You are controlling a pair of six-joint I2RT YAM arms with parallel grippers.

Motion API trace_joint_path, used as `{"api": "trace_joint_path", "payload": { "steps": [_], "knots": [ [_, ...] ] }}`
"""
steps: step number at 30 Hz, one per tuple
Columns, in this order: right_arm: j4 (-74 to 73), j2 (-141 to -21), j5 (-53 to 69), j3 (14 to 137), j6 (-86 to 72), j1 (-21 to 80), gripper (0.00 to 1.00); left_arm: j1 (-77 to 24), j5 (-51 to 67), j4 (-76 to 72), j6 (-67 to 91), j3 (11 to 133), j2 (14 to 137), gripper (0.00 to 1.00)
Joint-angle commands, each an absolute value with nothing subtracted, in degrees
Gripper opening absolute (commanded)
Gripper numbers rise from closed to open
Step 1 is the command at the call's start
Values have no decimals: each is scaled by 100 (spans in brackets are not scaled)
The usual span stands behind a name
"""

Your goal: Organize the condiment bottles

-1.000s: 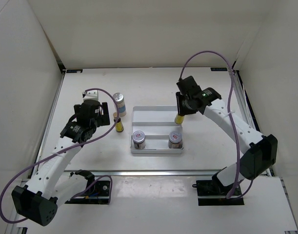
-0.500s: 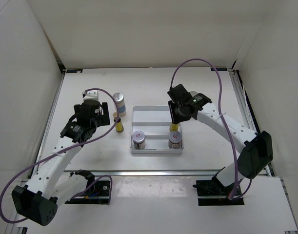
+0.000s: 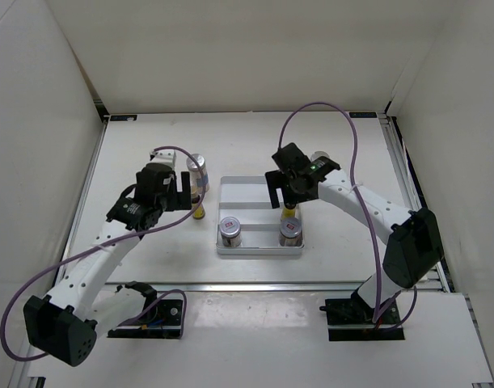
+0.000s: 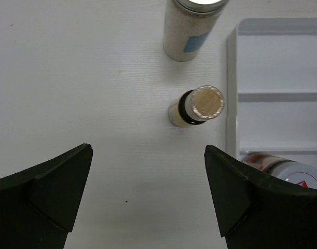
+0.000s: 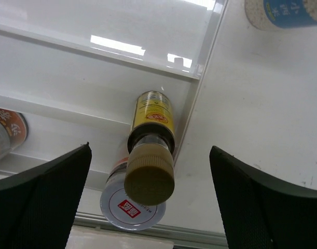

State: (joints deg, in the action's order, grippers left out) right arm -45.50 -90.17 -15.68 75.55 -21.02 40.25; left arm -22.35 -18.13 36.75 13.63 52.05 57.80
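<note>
Two squat silver-lidded jars stand in the near compartment of the white tray. A tiny yellow bottle stands upright in the tray's middle compartment, just behind the right jar. My right gripper is open around it, fingers clear of both sides. Left of the tray stand a second yellow bottle and a white blue-labelled bottle. My left gripper hovers open near them, holding nothing. Another white bottle is partly hidden behind the right arm.
The tray's far compartment holds nothing. White walls enclose the table on the left, back and right. A metal rail runs along the near edge, with both arm bases in front of it. Purple cables loop above each arm.
My right gripper carried the yellow bottle left into the tray and opened, letting it go. My left arm shifted right, toward the two bottles beside the tray.
</note>
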Motion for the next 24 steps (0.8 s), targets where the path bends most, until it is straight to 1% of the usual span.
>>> {"api": "trace_joint_path", "payload": {
  "steps": [1, 9, 18, 20, 22, 23, 24],
  "knots": [
    [-4447, -8799, -1888, 7778, -2171, 4052, 100, -2399, -1205, 3445, 1257, 5344, 5844, 100],
    [-4676, -8324, -1951, 8191, -2109, 4052, 100, -2558, -959, 3244, 1257, 5722, 6503, 100],
    [-4852, -7929, -2118, 8130, -2109, 4052, 100, -2558, -896, 2997, 1529, 5836, 7504, 100],
    [-4852, -7857, -2118, 8078, -2109, 4052, 100, -2558, -949, 2936, 1590, 5889, 7655, 96],
    [-4852, -7787, -2118, 8077, -2048, 4052, 100, -2558, -949, 2936, 1591, 5958, 7865, 87],
    [-4904, -7787, -2118, 8077, -2048, 4052, 100, -2558, -949, 2936, 1591, 5959, 7927, 81],
    [-4983, -7787, -2118, 8077, -1996, 4052, 100, -2558, -949, 2875, 1643, 6029, 7997, 79]
  ]
}}
